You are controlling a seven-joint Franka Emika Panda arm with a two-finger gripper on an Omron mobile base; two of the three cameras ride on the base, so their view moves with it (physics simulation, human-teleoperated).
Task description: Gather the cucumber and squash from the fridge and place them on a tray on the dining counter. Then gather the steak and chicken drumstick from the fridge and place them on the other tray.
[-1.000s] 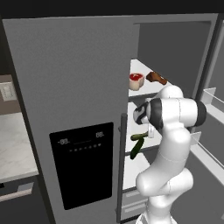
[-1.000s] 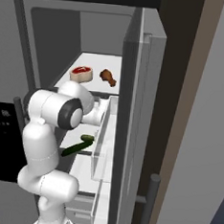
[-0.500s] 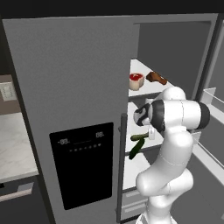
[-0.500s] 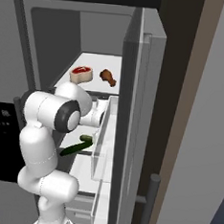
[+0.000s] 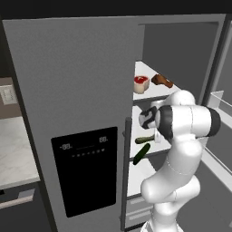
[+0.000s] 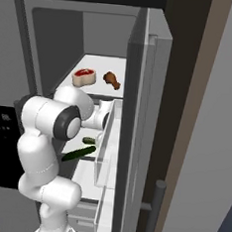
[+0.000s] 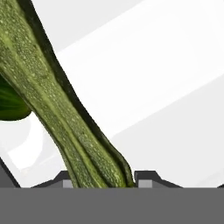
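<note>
The fridge (image 5: 86,113) stood with its right door swung open, its left door shut, the black dispenser panel (image 5: 86,170) on it. On the upper shelf (image 6: 117,71) the steak (image 5: 141,84) lay beside the drumstick (image 5: 162,81), close but apart. The arm (image 5: 181,149) reached into the open compartment at the level of the middle shelf, its wrist bent in toward the shelves. Two green vegetables lay there: a paler ribbed squash (image 5: 145,139) farther in, and a darker cucumber (image 5: 141,154) in front of it, tilted, with its outer end sticking out past the shelf edge toward the robot. In the hand view the squash (image 7: 61,109) ran lengthwise from the top left down to between the finger tips, very close to the camera, with a bit of the cucumber (image 7: 11,103) showing dark green at the left edge behind it. The gripper (image 7: 105,177) had its jaws on either side of the squash's near end; whether they actually clamped it or stood just clear of it could not be told. The door bin (image 6: 106,137) of the open door hung just beside the hand.
</note>
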